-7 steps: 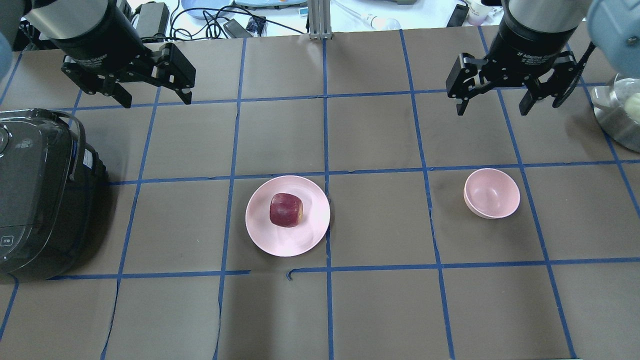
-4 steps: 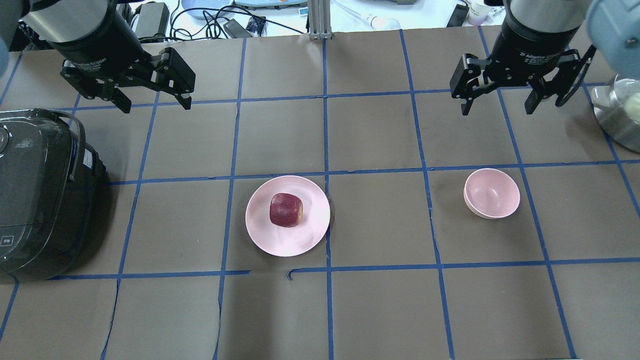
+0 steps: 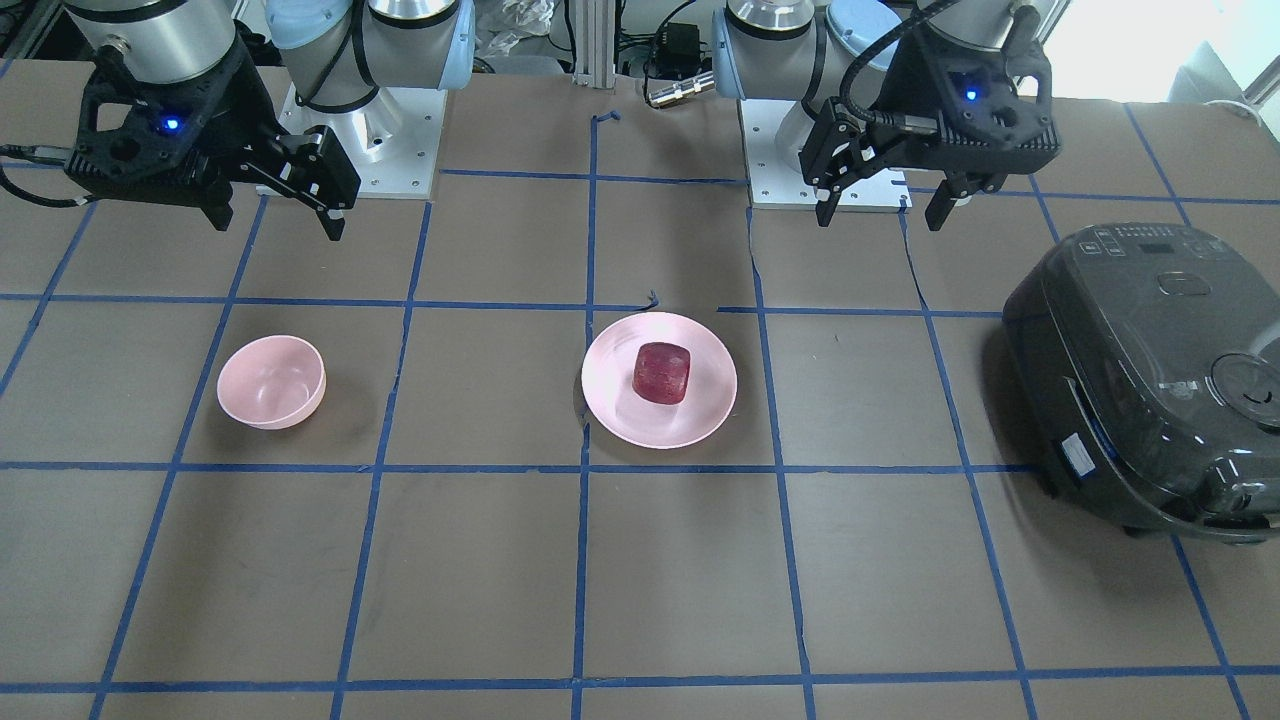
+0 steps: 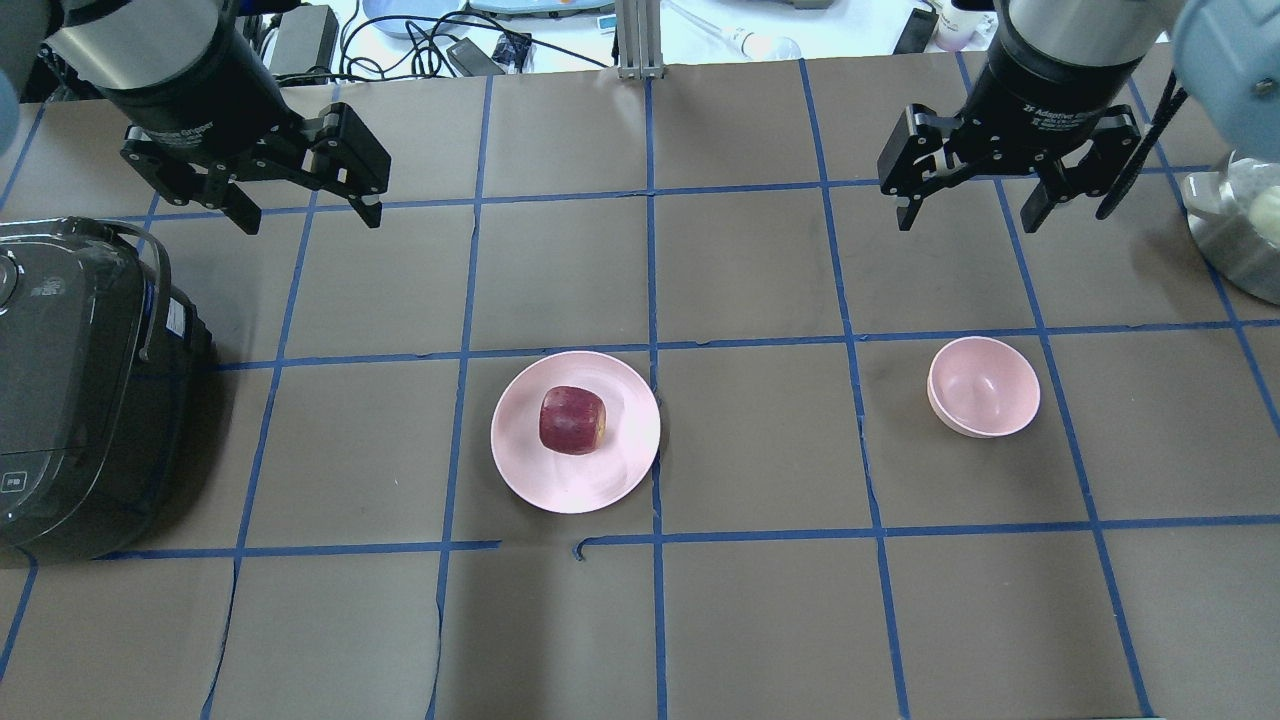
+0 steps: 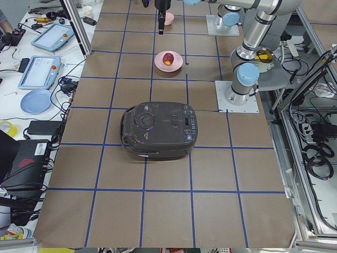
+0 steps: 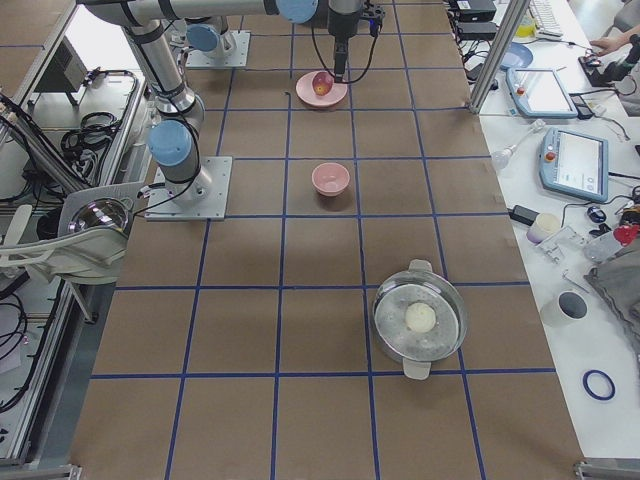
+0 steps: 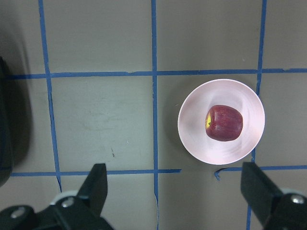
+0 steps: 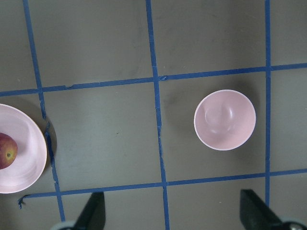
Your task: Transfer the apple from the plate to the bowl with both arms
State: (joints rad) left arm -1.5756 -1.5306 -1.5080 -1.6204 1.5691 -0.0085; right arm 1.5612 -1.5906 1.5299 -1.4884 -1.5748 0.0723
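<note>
The dark red apple [image 4: 572, 420] sits on the pale pink plate [image 4: 580, 490] near the table's middle; both also show in the front view, apple [image 3: 662, 373] on plate [image 3: 660, 428]. The small pink bowl [image 4: 985, 387] stands empty to the right. My left gripper [image 4: 310, 218] is open and empty, high above the table, back-left of the plate. Its wrist view shows the apple [image 7: 224, 123] ahead of the open fingers. My right gripper [image 4: 966, 222] is open and empty, high behind the bowl, which shows in the right wrist view [image 8: 224, 120].
A black rice cooker [image 4: 80, 390] stands at the table's left edge. A steel pot [image 4: 1240, 230] with a pale round item in it stands at the right edge. Cables and devices lie beyond the far edge. Blue tape lines grid the brown tabletop.
My right gripper has shifted slightly to the left in the overhead view. My left gripper has barely moved. The apple, plate and bowl have not moved.
</note>
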